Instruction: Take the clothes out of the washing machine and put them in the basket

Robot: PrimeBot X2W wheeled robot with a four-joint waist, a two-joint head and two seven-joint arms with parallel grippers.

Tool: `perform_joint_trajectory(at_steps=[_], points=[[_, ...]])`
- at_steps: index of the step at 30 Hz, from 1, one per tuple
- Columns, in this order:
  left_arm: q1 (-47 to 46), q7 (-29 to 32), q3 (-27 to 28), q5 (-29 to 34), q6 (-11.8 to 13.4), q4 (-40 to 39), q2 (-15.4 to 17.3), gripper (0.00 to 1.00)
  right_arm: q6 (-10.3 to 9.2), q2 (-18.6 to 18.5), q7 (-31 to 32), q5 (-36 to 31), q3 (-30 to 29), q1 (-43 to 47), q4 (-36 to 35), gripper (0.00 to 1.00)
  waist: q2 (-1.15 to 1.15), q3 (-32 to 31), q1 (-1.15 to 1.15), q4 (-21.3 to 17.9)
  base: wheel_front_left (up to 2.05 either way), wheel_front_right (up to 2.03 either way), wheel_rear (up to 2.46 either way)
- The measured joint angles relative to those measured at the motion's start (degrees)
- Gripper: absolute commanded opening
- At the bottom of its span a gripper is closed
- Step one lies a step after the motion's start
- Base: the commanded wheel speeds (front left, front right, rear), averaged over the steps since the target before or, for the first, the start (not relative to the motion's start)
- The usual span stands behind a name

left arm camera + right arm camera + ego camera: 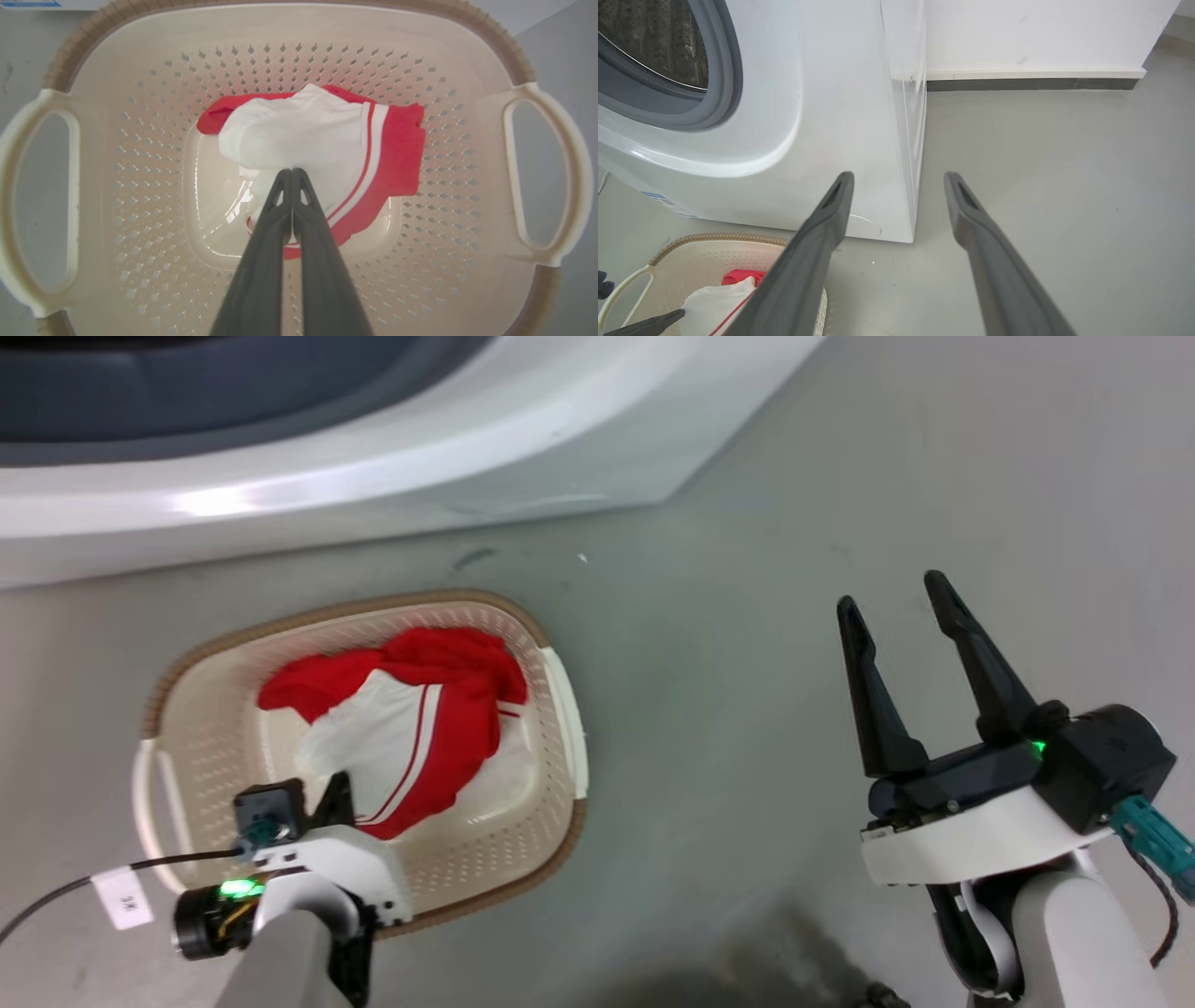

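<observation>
The clothes (429,709), red fabric with a white panel and thin stripes, lie inside the cream basket (558,709) on the floor. In the left wrist view my left gripper (292,171) reaches down into the basket (514,56), and its shut tips are over the white part of the clothes (303,130). My right gripper (893,595) is open and holds nothing; it hovers over bare floor to the basket's right. In the right wrist view it (899,177) points at the washing machine's (822,116) lower front corner. The machine's steel drum (654,42) shows no clothes in the part I see.
The washing machine's white front (373,476) runs along the top of the head view, just behind the basket. Grey floor (747,709) lies open to the right. A wall with a dark skirting (1041,84) stands beyond the machine. A tagged cable (121,896) trails from my left wrist.
</observation>
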Motion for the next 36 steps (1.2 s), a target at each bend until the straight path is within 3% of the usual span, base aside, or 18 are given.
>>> perform_joint_trajectory(at_steps=[5,6,7,9,23,27,28,36], points=[[-2.0,0.0,1.6,0.0,0.2,3.3,1.5,0.0,0.0,0.0,-1.7,0.9,0.6,-0.7,2.3,1.0,0.0,3.4,0.0,-2.5,0.0,0.0,0.0],[-2.4,0.0,1.8,0.1,0.2,3.7,1.4,0.11,0.0,0.0,-1.9,0.9,0.5,-1.0,2.8,1.0,0.0,3.9,0.0,-2.8,0.0,0.0,0.0],[-2.7,0.0,1.9,0.1,0.2,4.0,1.4,0.38,0.0,0.0,-2.2,0.9,0.5,-1.2,3.0,1.0,0.0,4.3,0.0,-3.1,0.0,0.0,0.0],[-3.6,0.0,2.2,0.2,0.1,4.6,1.2,1.0,0.0,0.0,-2.4,0.9,0.3,-1.5,3.7,1.0,0.0,4.6,0.0,-3.4,0.0,0.0,0.0],[0.1,0.0,2.0,1.6,-1.6,0.7,-2.0,1.0,0.0,0.0,-2.4,-2.0,-4.0,1.4,5.8,1.0,0.0,-6.9,-0.01,-0.1,0.0,0.0,0.0],[3.0,0.0,1.4,1.7,-2.0,-4.1,-2.5,1.0,0.0,0.0,-1.3,-2.8,-5.7,4.1,4.8,1.0,0.0,-12.2,-0.01,1.8,0.0,0.0,0.0],[6.9,0.0,-0.8,0.2,-2.1,-8.7,-2.6,1.0,0.0,0.0,-0.2,-3.2,-7.3,6.9,4.0,1.0,0.0,-17.3,-0.01,3.6,0.0,0.0,0.0],[12.8,0.0,-5.6,-1.5,-0.5,-19.2,-2.7,1.0,0.0,0.0,1.8,-3.7,-9.8,11.5,1.9,1.0,0.0,-25.6,-0.02,7.3,0.0,0.0,0.0]])
